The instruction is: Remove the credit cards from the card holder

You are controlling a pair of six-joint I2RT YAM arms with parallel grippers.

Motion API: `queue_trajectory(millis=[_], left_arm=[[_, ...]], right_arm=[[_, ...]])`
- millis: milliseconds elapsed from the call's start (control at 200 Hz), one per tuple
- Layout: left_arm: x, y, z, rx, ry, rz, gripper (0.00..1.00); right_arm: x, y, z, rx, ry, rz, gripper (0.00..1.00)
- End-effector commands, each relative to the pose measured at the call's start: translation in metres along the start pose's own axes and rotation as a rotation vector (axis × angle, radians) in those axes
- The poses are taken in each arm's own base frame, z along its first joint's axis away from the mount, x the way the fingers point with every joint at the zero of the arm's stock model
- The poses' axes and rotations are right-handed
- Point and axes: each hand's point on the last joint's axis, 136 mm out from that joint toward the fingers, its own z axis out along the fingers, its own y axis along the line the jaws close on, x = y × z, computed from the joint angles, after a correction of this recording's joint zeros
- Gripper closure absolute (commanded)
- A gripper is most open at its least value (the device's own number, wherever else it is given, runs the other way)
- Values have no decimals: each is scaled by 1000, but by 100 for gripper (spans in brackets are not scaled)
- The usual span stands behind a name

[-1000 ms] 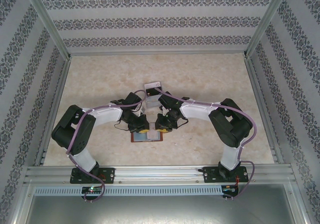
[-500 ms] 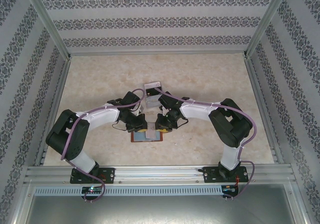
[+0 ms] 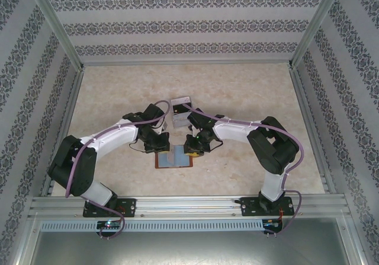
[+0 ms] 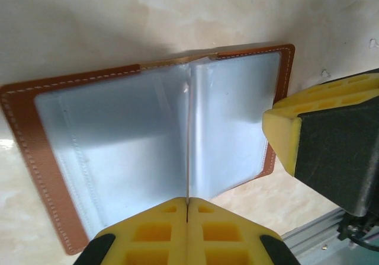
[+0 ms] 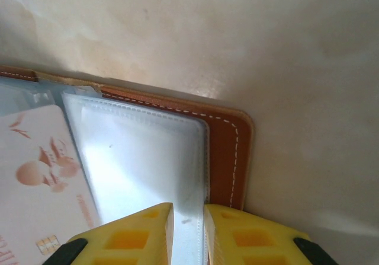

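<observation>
Card holder (image 3: pixel 174 159) lies open flat on the counter (image 3: pixel 249 93) between my arms; my left fingers (image 4: pixel 187 220) are pressed together on a card, my right fingers (image 5: pixel 188 229) straddle the right edge, no card showing inside.

Overhead view; two close wrist views

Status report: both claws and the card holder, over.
Left claw shut on a card. Right claw straddling the card holder pocket edge. Holder open flat; no card inside. Nothing in the way.
</observation>
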Motion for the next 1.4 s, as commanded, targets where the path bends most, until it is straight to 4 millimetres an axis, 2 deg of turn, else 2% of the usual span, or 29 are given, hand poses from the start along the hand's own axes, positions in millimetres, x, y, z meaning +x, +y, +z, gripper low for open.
queue_trajectory(millis=[0, 155, 315, 575, 744, 859, 1024, 1119, 1399], left_arm=[[0, 9, -17, -83, -1, 66, 100], [-8, 5, -26, -110, -6, 144, 100], [-23, -7, -36, -110, -33, 320, 100], [-71, -21, -45, -194, -143, 644, 100], [-87, -34, -52, -206, -177, 908, 100], [-103, -45, -61, -228, -227, 1058, 100], [-129, -60, -75, -227, -231, 1180, 100], [-141, -60, -75, -239, -195, 1229, 100], [-201, -73, -86, -295, -274, 1315, 100]], right_arm=[[5, -10, 5, 56, 13, 5, 77], [-1, 1, -9, 12, -31, -5, 77], [-11, 4, -33, -22, -102, 1, 78], [-22, -22, -66, -24, -178, 49, 78], [-23, -36, -79, -21, -203, 64, 78], [-24, -42, -82, -22, -209, 76, 78], [-23, -47, -87, -10, -209, 67, 78], [-21, -52, -87, 11, -204, 68, 78], [-20, -56, -82, 11, -197, 84, 78]])
